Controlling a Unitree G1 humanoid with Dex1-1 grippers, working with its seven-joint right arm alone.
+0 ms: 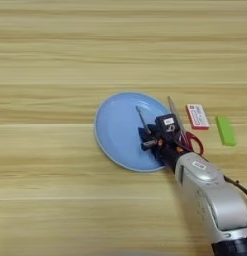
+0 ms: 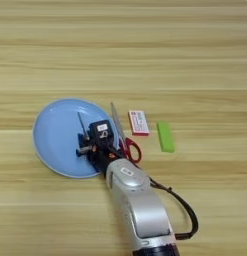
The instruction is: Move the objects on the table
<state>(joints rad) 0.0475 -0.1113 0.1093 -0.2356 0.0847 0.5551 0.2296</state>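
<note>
You are working the right hand (image 2: 84,142) over the blue plate (image 2: 52,132). The scissors (image 2: 122,137) are lying just to its right on the worktop (image 2: 123,50), blades pointing away from you, red handles nearest the wrist. The white box (image 2: 139,122) is sitting further right. Whether the hand is clenched or released, you cannot tell; the wrist is hiding part of the handles.

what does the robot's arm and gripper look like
The right arm is a rounded silver forearm with a small white label near the wrist and a black cuff at its base. A black cable loops out beside it. The gripper is black, with small orange accents, a white sticker on top and thin dark fingers.
</note>
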